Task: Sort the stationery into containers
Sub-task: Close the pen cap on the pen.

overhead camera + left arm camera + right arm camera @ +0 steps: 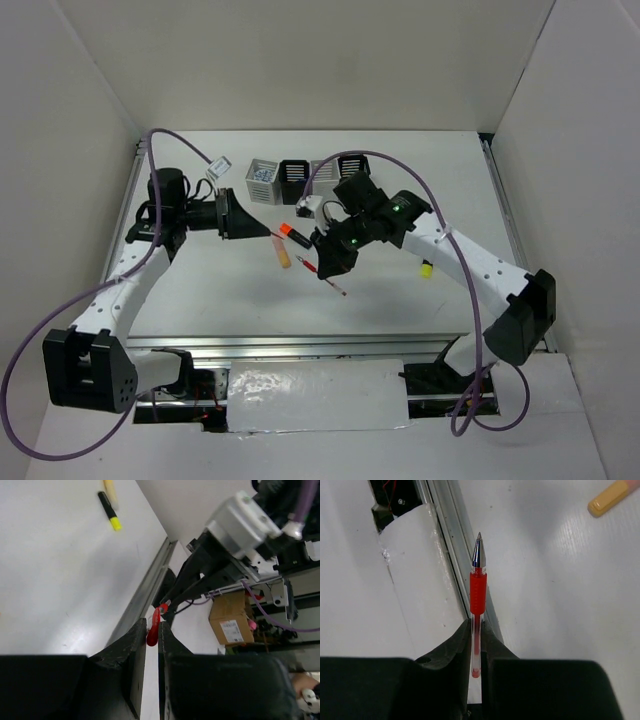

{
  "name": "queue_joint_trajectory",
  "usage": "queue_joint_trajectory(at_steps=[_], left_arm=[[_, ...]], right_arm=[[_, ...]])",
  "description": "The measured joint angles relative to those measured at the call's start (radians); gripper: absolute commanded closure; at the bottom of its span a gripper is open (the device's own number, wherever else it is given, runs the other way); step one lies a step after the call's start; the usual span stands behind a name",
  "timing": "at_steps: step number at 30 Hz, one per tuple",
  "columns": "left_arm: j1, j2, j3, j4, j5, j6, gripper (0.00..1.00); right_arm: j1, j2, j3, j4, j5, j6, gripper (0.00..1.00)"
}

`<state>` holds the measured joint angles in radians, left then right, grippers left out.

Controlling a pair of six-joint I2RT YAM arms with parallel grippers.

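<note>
Right gripper (477,630): you have its jaws clamped on the red pen (477,587), tip pointing outward. Left gripper (152,625): jaws nearly closed, a small red piece (151,636) between the tips.

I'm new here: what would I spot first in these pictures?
The right tool grips a thin red pen, tip pointing out, over the middle of the table. The left tool, facing it, pinches a small red piece. Behind them stands a row of four grey and black cups.
</note>
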<state>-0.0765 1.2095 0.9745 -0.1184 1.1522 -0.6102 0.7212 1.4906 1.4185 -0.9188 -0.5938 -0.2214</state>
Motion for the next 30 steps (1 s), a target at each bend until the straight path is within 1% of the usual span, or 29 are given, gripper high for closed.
queue_joint_trajectory(at_steps=[5, 12, 18, 30], left_arm=[[-0.013, 0.004, -0.048, -0.035, 0.040, -0.019, 1.00], [-0.024, 0.040, -0.048, -0.127, 0.079, 0.008, 1.00], [-0.040, 0.035, -0.065, -0.113, 0.080, 0.000, 1.00], [-0.043, 0.035, -0.097, -0.079, 0.056, -0.036, 1.00]], right_arm=[[0.047, -0.043, -0.002, 0.002, 0.064, 0.000, 1.00], [0.095, -0.045, -0.001, 0.002, 0.149, -0.005, 1.00], [0.146, -0.044, -0.001, 0.001, 0.187, -0.012, 1.00], [0.152, 0.008, 0.023, 0.000, 0.198, -0.011, 1.00]])
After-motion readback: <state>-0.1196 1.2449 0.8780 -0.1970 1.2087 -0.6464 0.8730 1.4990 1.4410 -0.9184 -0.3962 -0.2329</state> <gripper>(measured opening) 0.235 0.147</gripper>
